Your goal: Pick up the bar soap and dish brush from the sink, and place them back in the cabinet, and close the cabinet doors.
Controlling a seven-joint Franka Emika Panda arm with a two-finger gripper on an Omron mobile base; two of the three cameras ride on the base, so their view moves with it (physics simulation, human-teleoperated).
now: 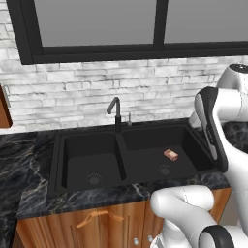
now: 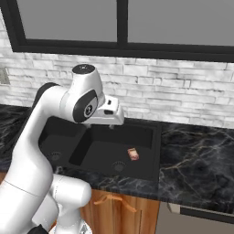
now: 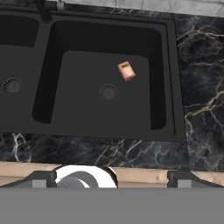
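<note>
a: where's the bar soap [image 1: 170, 154]?

b: on the floor of the right basin of the sink [image 1: 58, 160], just beyond the round drain [image 1: 165, 170] and a little to its right. it lies flat with its paler top up, apart from the basin walls. the hand view shows it too [image 3: 126, 70], turned at a slant to the basin's edges.

a: and the gripper [image 3: 112, 179]?

b: wide open with nothing between its fingertips [image 3: 40, 179]. it sits above the front edge of the dark marbled counter [image 3: 197, 87], looking down into the right basin, well apart from the soap.

a: the left basin?

b: its own drain [image 1: 94, 179] shows. the slim black faucet [image 1: 115, 112] rises behind the divider between the basins.

a: any cabinet?

b: a sliver of reddish-brown wood [image 1: 4, 109] at the left edge of the left base view, against the white brick wall [image 1: 97, 87]. it may be a wall cabinet or its door, but too little shows to say.
</note>
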